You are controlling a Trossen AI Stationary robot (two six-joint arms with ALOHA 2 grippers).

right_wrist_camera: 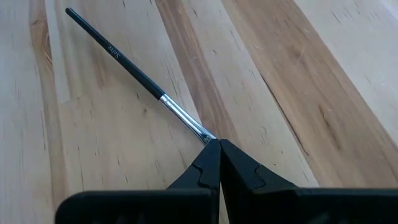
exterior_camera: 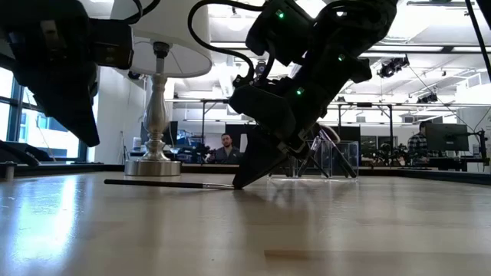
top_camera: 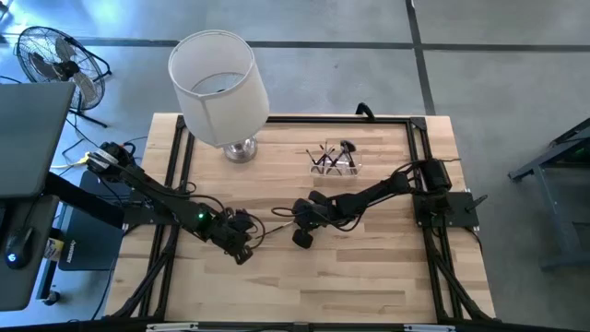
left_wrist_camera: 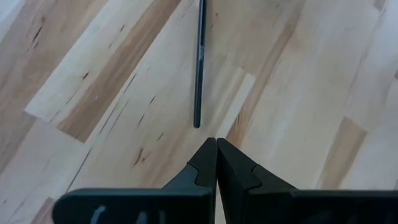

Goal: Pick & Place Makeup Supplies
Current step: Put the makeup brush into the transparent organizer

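Black-handled thin makeup brush with silver ferrule, light, stiff, prone to rolling, best pinched mid-handle, lying flat just ahead of closed right gripper tips touching its bristle end, nothing held; left gripper closed, empty.

A pale wooden table with a black frame along its edges is carrying a white-shaded lamp at its far left, a small clear cup of brushes far right of centre, and one thin brush lying flat mid-table
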